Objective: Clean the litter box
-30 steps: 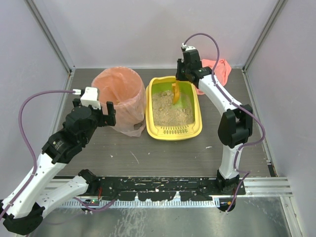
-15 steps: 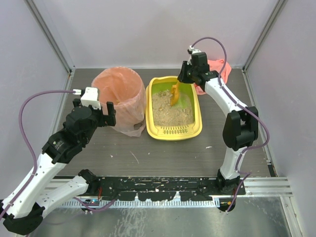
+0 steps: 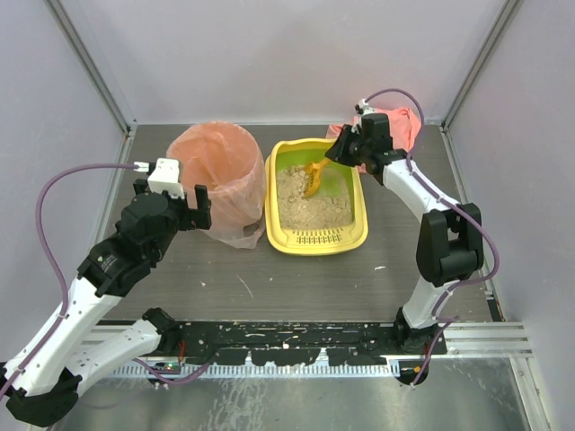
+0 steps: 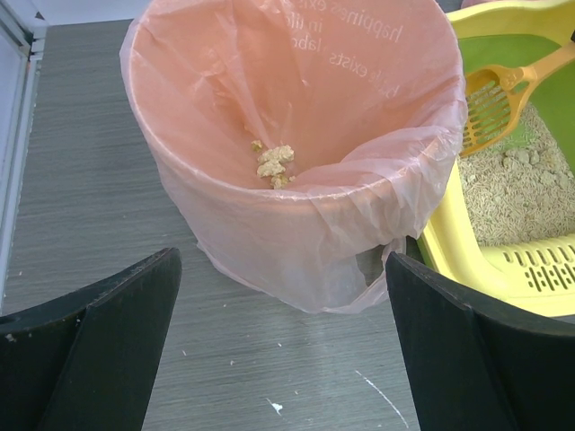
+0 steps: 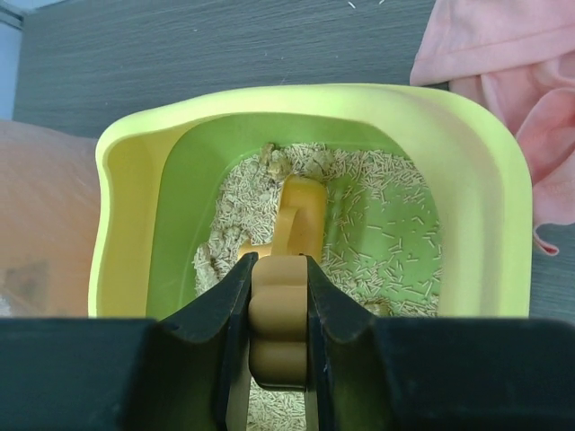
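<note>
Gripping a scoop over the litter box

The right claw [image 3: 345, 149] is clamped tight on the handle of an orange slotted plastic scoop [image 3: 314, 178]. It reaches over the far end of the litter box [image 3: 316, 241], a yellow rectangular plastic tray with rounded corners and a green inside. The right wrist view shows the claw's two fingers [image 5: 235, 292] pressed against the scoop's ribbed handle [image 5: 280, 314], with the scoop's head down in the beige sandy litter [image 5: 359, 193].

The tray sits near the middle of the grey wood-grain table [image 3: 296, 278], its slotted rim toward the arm bases. Litter fills most of it, and bare green shows along the far right.

Just to the tray's left stands a round bin lined with a pink plastic bag [image 3: 216, 171]. A few beige clumps [image 4: 274, 163] lie inside the bag.

The left claw [image 4: 280, 260] hangs at the bin's near side, jaws spread wide and holding nothing.

A crumpled pink cloth [image 3: 402, 126] lies behind the right arm at the table's far right corner.
</note>
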Tool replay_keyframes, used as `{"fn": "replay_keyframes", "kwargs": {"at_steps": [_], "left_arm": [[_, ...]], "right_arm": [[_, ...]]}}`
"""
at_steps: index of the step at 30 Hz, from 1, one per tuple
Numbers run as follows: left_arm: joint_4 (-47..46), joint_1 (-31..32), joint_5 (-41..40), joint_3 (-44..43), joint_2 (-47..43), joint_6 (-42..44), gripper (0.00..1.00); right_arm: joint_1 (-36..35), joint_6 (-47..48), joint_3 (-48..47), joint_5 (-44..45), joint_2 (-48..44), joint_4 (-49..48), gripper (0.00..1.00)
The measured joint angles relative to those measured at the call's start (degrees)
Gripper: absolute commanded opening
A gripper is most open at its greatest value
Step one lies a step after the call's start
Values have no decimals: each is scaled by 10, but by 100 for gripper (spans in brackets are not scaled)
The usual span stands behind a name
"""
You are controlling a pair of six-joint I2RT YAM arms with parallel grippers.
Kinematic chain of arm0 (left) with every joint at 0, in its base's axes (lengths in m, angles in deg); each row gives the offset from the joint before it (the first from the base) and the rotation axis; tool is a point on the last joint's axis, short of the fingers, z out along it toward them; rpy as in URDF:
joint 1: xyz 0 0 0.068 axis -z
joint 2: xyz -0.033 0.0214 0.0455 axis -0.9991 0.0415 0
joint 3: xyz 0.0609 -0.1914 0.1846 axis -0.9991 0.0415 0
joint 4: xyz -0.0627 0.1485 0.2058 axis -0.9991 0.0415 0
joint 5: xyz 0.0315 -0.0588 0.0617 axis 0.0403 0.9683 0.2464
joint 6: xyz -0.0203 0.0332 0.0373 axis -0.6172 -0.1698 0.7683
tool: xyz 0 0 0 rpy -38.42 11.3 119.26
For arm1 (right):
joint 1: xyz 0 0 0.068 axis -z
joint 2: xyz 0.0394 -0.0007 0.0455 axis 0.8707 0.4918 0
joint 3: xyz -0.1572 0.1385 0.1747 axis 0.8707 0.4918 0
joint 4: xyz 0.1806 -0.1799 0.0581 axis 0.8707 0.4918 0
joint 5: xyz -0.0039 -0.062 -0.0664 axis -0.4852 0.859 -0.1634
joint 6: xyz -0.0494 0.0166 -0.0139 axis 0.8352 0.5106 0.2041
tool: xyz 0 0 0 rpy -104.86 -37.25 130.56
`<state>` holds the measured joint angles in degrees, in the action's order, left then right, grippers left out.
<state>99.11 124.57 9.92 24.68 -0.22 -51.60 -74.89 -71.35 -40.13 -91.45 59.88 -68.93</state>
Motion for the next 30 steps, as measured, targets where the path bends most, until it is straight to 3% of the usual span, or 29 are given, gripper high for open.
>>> {"fn": "replay_keyframes", "kwargs": {"at_steps": [8, 16, 30], "left_arm": [[0, 0, 0, 0, 2, 0, 98], [0, 0, 0, 0, 2, 0, 98], [0, 0, 0, 0, 1, 0, 98]], "right_arm": [[32, -104, 151, -39, -41, -147, 1], [32, -214, 245, -56, -46, -290, 1], [39, -269, 322, -58, -83, -352, 1]]}}
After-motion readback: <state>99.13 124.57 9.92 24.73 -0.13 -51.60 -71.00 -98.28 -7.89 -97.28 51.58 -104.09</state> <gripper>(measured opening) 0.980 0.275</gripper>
